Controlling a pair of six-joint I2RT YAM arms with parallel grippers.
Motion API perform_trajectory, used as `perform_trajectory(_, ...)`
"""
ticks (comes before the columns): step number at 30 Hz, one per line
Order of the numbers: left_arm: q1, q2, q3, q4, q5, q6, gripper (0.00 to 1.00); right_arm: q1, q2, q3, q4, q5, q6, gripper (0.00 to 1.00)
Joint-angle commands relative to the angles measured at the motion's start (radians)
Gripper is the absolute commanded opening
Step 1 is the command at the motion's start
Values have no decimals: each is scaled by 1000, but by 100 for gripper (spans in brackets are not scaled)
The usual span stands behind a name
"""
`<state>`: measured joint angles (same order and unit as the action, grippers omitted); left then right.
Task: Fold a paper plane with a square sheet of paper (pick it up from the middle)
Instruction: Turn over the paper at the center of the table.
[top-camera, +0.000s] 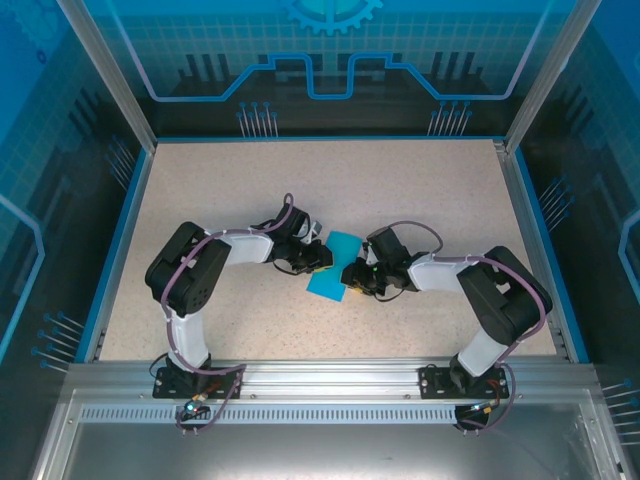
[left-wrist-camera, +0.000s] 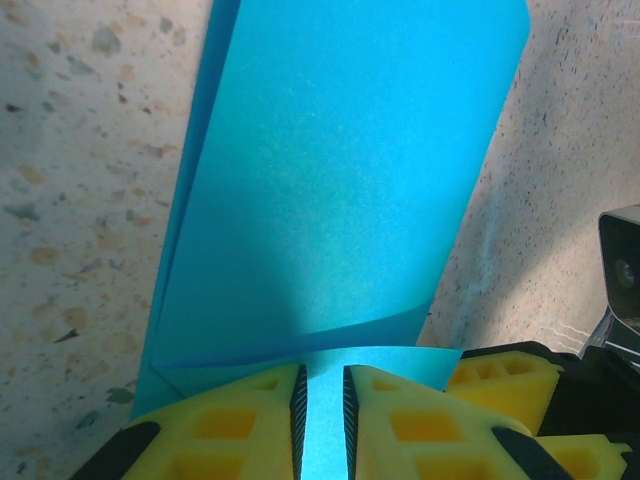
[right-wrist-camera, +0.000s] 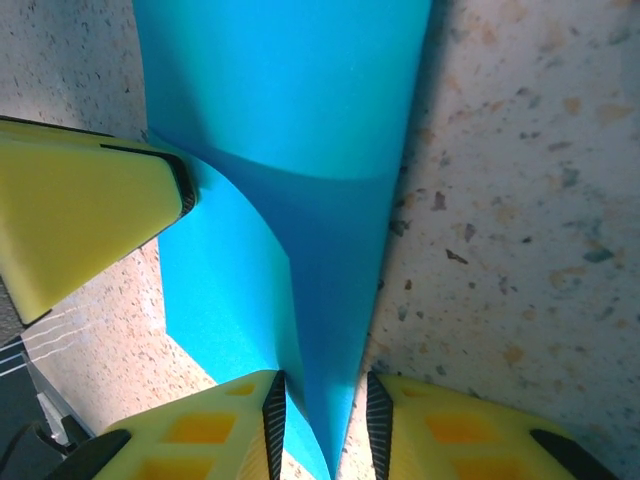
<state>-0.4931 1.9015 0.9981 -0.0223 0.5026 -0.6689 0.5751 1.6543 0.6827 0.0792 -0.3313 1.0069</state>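
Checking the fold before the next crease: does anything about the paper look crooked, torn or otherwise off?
No tear shows. The teal sheet of paper is folded over loosely: its upper layer bows up instead of lying flat, and the layers' edges don't line up. The left pincer and the right pincer each have paper between their fingers.

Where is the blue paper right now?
In the top view the square sheet of paper is near the middle of the table, partly folded over, right between the left gripper and the right gripper, whose yellow fingers straddle its edges.

We see bare tabletop (top-camera: 250, 180) all round; both arms crowd the centre, their tools flanking the paper (top-camera: 333, 265).
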Motion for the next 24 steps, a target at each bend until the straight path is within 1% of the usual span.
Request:
perform_trajectory(1, 5, 11, 20, -20, 12, 32, 21, -1, 35, 16, 96, -9, 25, 30)
perform_trajectory(6, 6, 10, 22, -21, 12, 31, 21, -6, 25, 6, 126, -15, 40, 30)
perform_trajectory(14, 6, -1, 23, -16, 11, 22, 21, -8, 28, -1, 132, -25, 9, 30)
perform_trajectory(20, 5, -21, 15, 24, 17, -8, 22, -9, 37, -15, 167, -48, -8, 22)
perform_trajectory(24, 6, -48, 11, 34, 13, -18, 23, -9, 22, -20, 177, -48, -24, 14)
